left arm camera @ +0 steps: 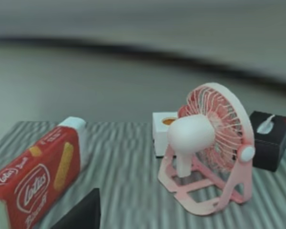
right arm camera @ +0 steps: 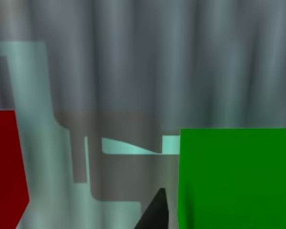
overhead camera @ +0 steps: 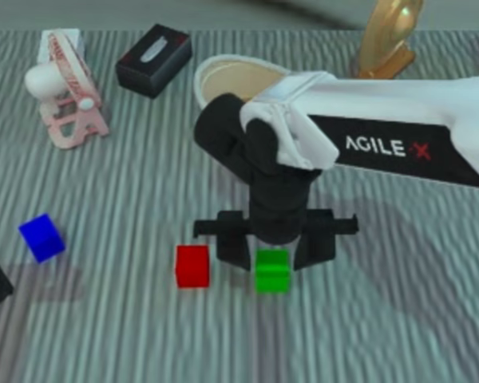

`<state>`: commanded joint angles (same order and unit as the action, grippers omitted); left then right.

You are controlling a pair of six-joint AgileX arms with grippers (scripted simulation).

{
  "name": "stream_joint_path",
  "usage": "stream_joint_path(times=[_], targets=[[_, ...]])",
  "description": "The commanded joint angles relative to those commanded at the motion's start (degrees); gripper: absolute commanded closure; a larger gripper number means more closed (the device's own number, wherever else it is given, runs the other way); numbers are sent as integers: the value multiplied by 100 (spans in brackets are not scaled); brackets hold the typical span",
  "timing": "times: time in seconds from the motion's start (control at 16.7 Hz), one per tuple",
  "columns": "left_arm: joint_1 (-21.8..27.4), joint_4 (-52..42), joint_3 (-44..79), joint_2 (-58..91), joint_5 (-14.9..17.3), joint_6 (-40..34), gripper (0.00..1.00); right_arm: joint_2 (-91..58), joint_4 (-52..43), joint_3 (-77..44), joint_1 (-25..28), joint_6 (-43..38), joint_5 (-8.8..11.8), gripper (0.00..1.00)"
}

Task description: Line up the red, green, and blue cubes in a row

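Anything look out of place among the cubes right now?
Yes: the blue cube sits far off at the table's left, turned askew, while the red cube and green cube lie side by side, the right gripper astride the green one.

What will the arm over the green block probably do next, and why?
Probably lift straight up and away. The green cube already sits beside the red cube, and the right gripper's fingers stand apart around it. The blue cube lies far off at the left, near the left arm.
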<state>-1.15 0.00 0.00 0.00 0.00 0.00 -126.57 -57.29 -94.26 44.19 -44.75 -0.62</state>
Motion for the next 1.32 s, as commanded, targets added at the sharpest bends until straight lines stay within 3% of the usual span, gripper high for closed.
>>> stream_joint_path(times=[0.12, 0.18, 0.72, 1.14, 1.32], targets=[[0, 0, 0, 0, 0, 0, 0, 0, 0, 0, 0, 0, 0, 2], [0, 0, 0, 0, 0, 0, 0, 0, 0, 0, 0, 0, 0, 0], [0, 0, 0, 0, 0, 0, 0, 7, -20, -19, -10, 1, 0, 0], [0, 0, 0, 0, 0, 0, 0, 294, -1299, -969, 38, -3, 6, 0], [0, 0, 0, 0, 0, 0, 0, 345, -1413, -1071, 43, 6, 3, 0]])
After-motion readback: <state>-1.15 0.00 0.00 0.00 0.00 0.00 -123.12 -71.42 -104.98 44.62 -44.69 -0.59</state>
